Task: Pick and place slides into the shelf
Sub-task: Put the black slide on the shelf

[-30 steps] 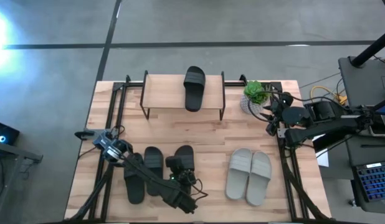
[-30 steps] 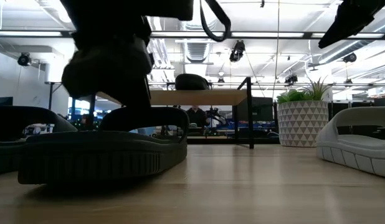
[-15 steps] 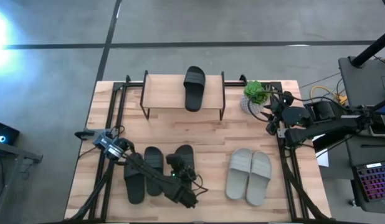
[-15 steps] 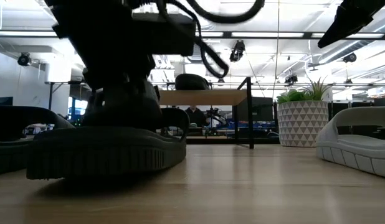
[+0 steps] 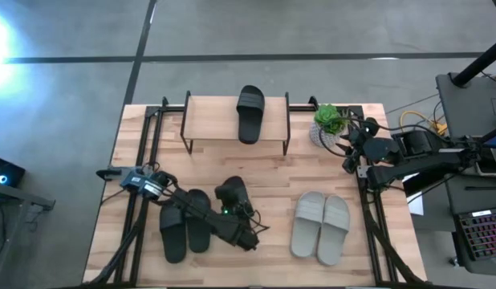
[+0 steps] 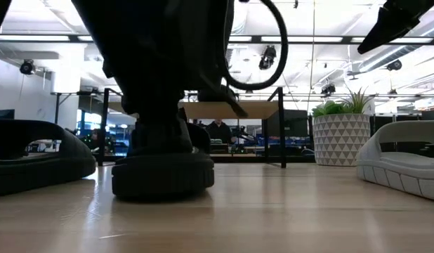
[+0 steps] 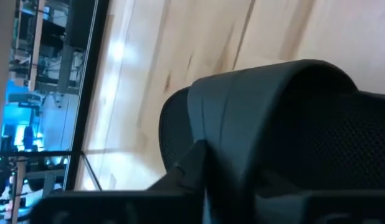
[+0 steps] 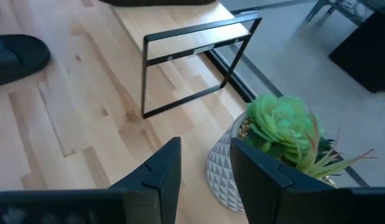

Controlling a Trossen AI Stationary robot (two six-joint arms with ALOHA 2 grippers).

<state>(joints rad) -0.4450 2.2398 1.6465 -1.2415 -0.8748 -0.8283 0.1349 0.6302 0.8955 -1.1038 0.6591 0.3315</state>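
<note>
One black slide (image 5: 250, 114) lies on the shelf (image 5: 212, 119) at the table's far middle. My left gripper (image 5: 230, 197) is down on a second black slide (image 5: 235, 191) in the middle of the table, shut on it. In the low view this slide (image 6: 163, 176) shows end-on under the arm. Two more black slides (image 5: 185, 229) lie side by side near the left front. A pale grey-green pair (image 5: 320, 227) lies at the right front. My right gripper (image 8: 202, 168) hangs open above the table's right edge, by the potted plant. My left gripper is on the black slide's wide strap (image 7: 286, 118), coming slanting down from the near left. A finger (image 7: 191, 163) lies against the strap's edge; whether one finger is under the strap is hidden by the gripper itself. The slide's sole (image 6: 163, 188) rests on the table.
A potted green plant (image 5: 330, 122) in a white patterned pot stands at the far right, just below my right gripper. The shelf's black frame legs (image 8: 180, 68) stand on the tabletop. Bare wood lies between the shelf and the slides.
My left gripper has gone down and toward the far edge onto the black slide. The slide has turned about and shifted a little toward the shelf; in the low view it went from side-on to end-on. My right arm has kept still.
</note>
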